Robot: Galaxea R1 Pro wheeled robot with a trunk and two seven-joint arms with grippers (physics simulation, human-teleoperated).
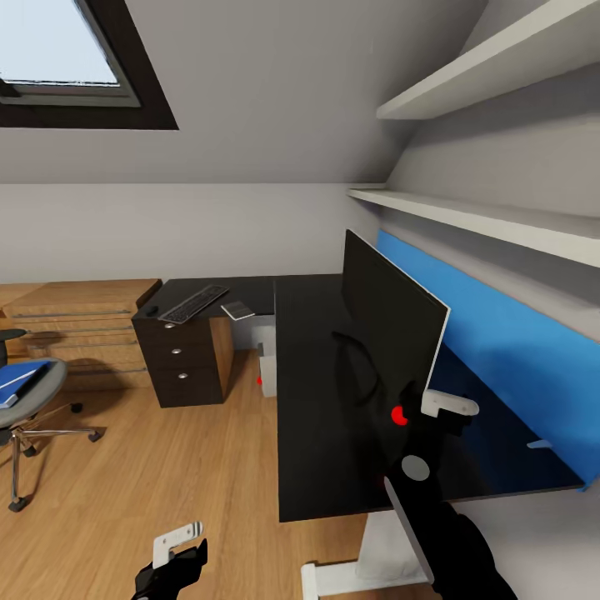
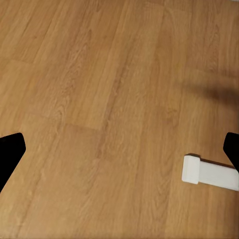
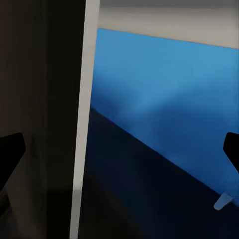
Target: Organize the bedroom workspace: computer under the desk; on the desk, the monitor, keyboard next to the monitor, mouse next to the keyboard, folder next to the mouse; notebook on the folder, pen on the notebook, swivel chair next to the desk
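- The large wide black flat monitor [image 1: 390,333] stands upright on the long black L-shaped worktop [image 1: 312,467], just in front of a big bright-blue flat panel [image 1: 508,350] against the wall.
- The right hand [image 1: 433,408] sits at the monitor's near edge; its wrist view shows the fingertips [image 3: 10,152] spread wide, with the monitor's pale edge between them, and nothing clamped.
- The left hand [image 1: 179,546] hangs low over the light wood plank floor [image 2: 99,99], fingers apart and empty.
- The slim dark-keyed keyboard [image 1: 193,303] and small black oval mouse [image 1: 151,311] lie on the worktop's far wing.
- The flat bright-blue folder [image 1: 21,379] rests on the grey swivel chair [image 1: 33,400], well apart from the worktop.
- The light-grey tower computer [image 1: 265,362] stands under the worktop.
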